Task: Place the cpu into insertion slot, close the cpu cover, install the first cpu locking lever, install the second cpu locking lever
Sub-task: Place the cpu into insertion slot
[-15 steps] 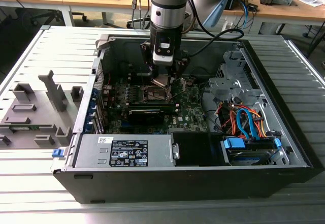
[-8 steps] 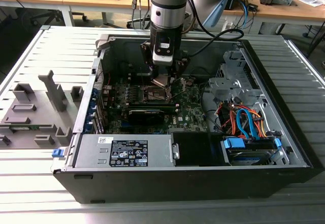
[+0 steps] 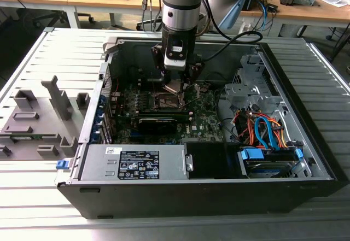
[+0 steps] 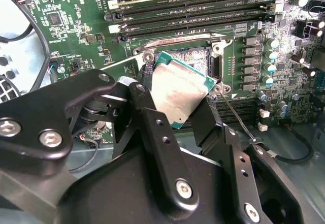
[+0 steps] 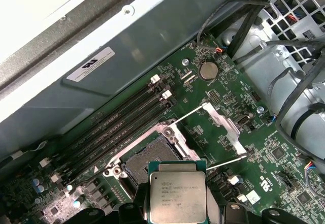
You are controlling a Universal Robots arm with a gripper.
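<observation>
While the open computer case (image 3: 306, 142) surrounds the arm, you have your pincer (image 4: 175, 101) hanging inside it above the green motherboard (image 3: 202, 118). Beyond the pincer's tips lie the long black memory slots (image 5: 117, 127). Directly beneath the tips sits the insertion slot (image 5: 152, 159), a dark square with a metal rim and nothing seated in it. Just to one side of it the cpu cover (image 5: 223, 123) stands swung up, with thin wire levers (image 5: 229, 160) raised beside it. Your pincer's fingers (image 4: 147, 113) are closed partway, clamping the cpu (image 5: 177, 197) by two opposite edges. It is tilted, silvery face showing, above the slot and not yet in it.
</observation>
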